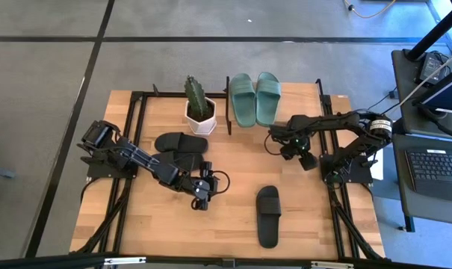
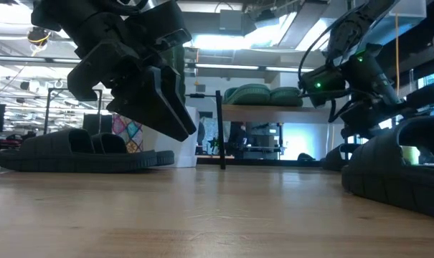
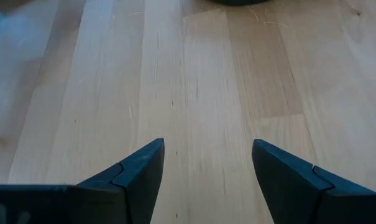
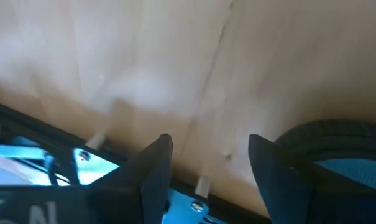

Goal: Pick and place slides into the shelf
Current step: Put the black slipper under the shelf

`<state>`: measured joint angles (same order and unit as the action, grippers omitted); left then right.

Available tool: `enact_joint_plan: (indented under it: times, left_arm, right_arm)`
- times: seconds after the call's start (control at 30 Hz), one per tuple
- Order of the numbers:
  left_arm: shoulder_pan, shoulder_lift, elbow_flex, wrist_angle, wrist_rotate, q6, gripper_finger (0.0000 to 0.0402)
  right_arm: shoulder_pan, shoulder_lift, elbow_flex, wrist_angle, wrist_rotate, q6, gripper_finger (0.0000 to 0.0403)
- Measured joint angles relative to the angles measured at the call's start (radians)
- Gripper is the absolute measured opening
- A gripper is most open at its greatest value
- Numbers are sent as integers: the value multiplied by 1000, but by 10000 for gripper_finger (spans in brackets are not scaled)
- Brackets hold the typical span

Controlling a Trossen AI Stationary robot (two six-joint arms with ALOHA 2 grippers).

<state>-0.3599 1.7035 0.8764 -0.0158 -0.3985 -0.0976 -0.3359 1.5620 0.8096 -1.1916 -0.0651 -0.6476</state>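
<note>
A robotics lab: framed wooden table [image 1: 226, 224], side-desk keyboard [image 1: 437, 166], open ceiling.

1. A potted cactus [image 1: 196, 101] stands upright in a white pot toward 12 o'clock of the table's middle, a little to the 11 o'clock side.
2. The wooden tabletop [image 1: 233, 224] of pale planks lies bare along its 6 o'clock edge.
3. A dark keyboard [image 1: 437, 167] sits on a side desk [image 1: 405, 90] at 3 o'clock, off the table.
4. Cables [image 1: 420, 78] trail across that desk toward 2 o'clock.
5. The grey floor [image 1: 46, 75] with dark seam lines surrounds the table from 9 to 12 o'clock.
</note>
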Motion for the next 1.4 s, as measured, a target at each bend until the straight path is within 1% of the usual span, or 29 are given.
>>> enact_joint_plan:
  times: [0.2,0.5,0.67,0.9,1.07,1.17,1.3,1.4]
  left_arm:
    - [0,0,0,0,0,0,235]
    - [5,0,0,0,0,0,235]
    - [7,0,0,0,0,0,235]
    - [7,0,0,0,0,0,235]
    - [7,0,0,0,0,0,235]
    - [7,0,0,0,0,0,235]
    - [7,0,0,0,0,0,235]
    - [8,0,0,0,0,2,235]
  right_arm:
    - [0,0,-44,22,120,8,210]
    - [0,1,-45,99,130,14,210]
    - [-1,1,-44,108,214,16,210]
    - [0,1,-38,94,215,20,210]
    - [0,1,11,13,207,93,210]
    - [5,1,56,-37,149,98,210]
    - [53,1,134,-35,58,190,210]
    - [114,1,209,-18,37,286,210]
